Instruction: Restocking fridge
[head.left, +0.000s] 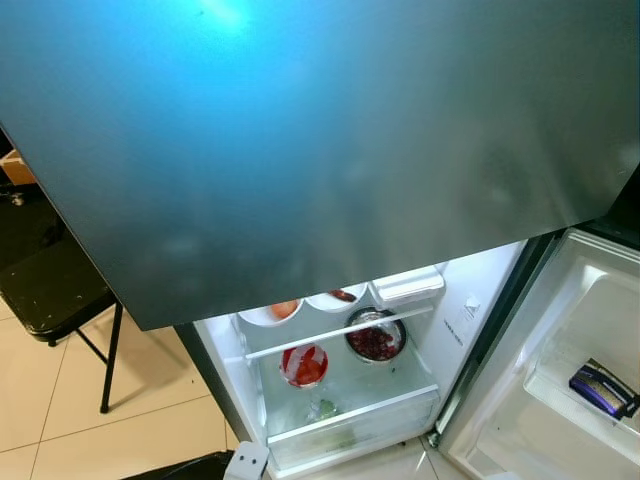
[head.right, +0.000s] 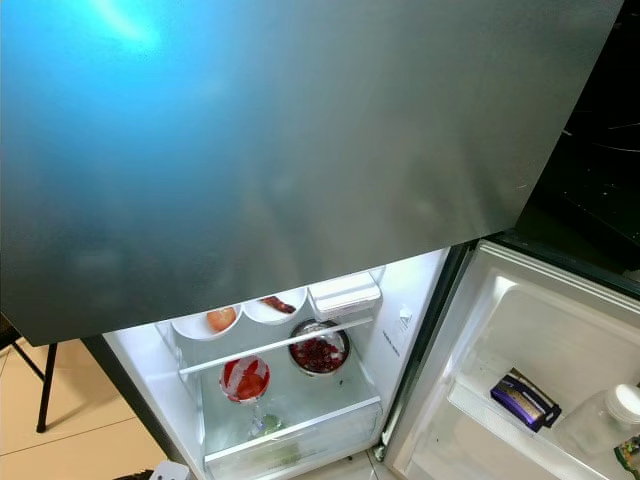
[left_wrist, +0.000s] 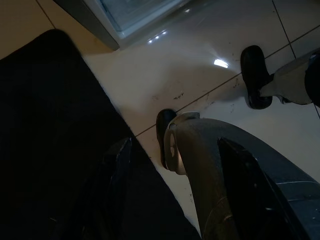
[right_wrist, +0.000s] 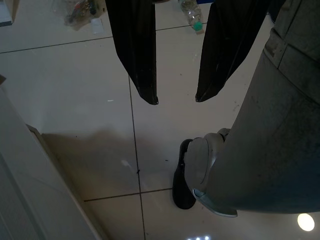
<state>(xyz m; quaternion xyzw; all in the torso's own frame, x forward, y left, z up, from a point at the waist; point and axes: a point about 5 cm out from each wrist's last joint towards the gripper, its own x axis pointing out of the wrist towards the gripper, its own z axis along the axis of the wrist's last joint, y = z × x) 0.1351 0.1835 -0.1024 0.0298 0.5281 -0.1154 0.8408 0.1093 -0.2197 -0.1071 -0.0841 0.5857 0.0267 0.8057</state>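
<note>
Right wrist view showed your right hand (right_wrist: 175, 97) hanging open, empty; the closed freezer door (head.left: 320, 150) overhead at twelve o'clock could strike your head.

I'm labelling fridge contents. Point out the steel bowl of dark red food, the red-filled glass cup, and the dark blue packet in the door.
steel bowl (head.left: 375, 338), left eye view, on the dark red food inside.
glass cup (head.left: 304, 365), left eye view, on its red contents.
dark blue packet (head.right: 523, 399), right eye view, on its top face.
</note>
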